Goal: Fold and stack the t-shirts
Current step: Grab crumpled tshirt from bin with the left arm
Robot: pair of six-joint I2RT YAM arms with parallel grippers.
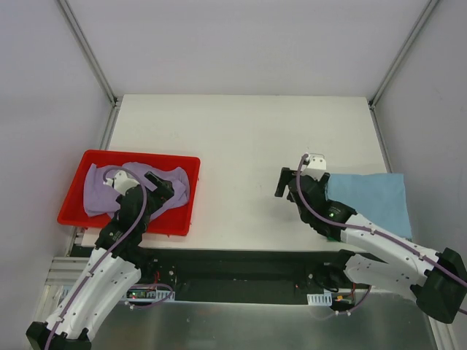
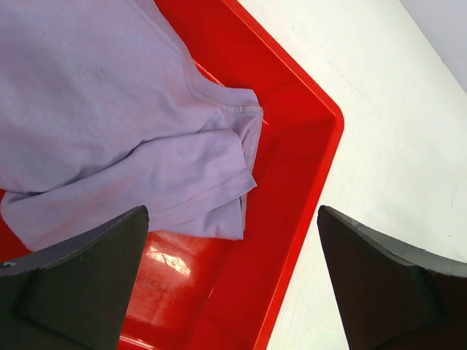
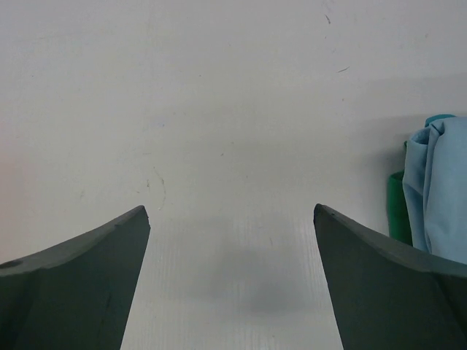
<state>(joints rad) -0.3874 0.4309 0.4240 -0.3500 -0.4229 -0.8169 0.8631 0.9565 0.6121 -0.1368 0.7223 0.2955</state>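
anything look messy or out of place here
The lavender purple cloth t-shirt lies bunched and unfolded in the red plastic tray. The folded light blue cloth t-shirt lies flat on the right, with dark green cloth showing at its edge. Nothing looks spilled or damaged.

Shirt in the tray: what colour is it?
Plain lavender; the shirt shows best in the left wrist view, against the red tray.

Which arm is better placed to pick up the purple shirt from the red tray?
Left. Its open fingers hover right over the purple shirt in the red tray; the right arm sits across the table, beside the blue shirt.
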